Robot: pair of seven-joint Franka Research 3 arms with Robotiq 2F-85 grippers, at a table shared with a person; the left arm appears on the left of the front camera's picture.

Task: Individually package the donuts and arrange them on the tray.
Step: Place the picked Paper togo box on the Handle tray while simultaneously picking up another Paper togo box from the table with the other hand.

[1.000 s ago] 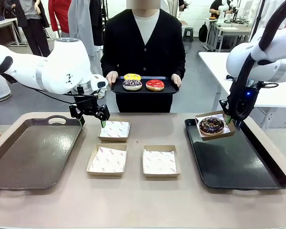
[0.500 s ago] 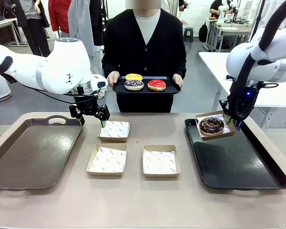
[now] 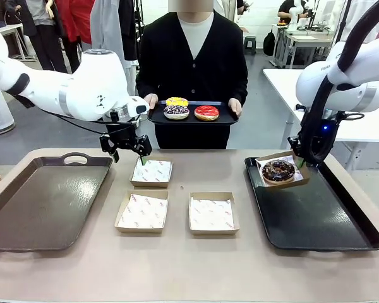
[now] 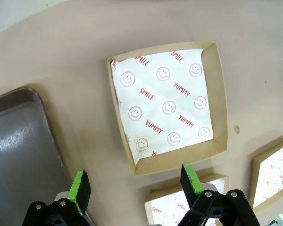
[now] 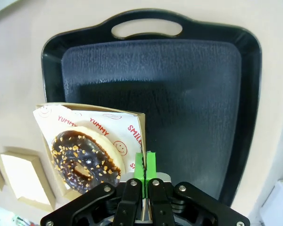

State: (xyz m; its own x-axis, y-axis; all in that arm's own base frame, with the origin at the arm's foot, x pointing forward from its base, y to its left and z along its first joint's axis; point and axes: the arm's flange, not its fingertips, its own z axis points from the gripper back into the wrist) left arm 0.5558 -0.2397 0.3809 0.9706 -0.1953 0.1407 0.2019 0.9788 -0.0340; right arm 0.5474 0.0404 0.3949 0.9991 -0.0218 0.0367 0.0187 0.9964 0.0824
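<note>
Front view, right claw (image 3: 299, 161): clenched on the right wall of the held box (image 3: 298, 178).
Front view, chocolate donut (image 3: 278, 170): it sits inside that box. The box is tipped a bit, over the far left corner of the black tray (image 3: 316, 221). I cannot tell if it touches the tray.
Front view, step in hand: I think it is putting this box down on the black tray.
Front view, how to do it well: make the box level, go down slowly till its bottom lies flat, then let go. Keep it in the corner, so more boxes can fit.
Front view, left claw (image 3: 129, 156): spread wide with nothing in it. It hangs over the far empty box (image 3: 151, 172), near the grey tray (image 3: 44, 202).
Front view, worktop (image 3: 177, 265): it also has the left near box (image 3: 143, 211) and the right near box (image 3: 211, 213), both with no donut.
Front view, person: holds a small tray (image 3: 225, 118) with the yellow donut (image 3: 175, 101), the white-purple donut (image 3: 175, 112) and the red donut (image 3: 206, 112).
Left wrist view, claw: the green fingers stand apart above the far empty box.
Left wrist view, writing: the box paper says "SMILE" and "YUMMY" in red, with smiley faces.
Right wrist view, claw: the green pads squeeze the thin box wall, with the black tray below.
Right wrist view, writing: "YUMMY" and part of "SMILE" show beside the donut.
</note>
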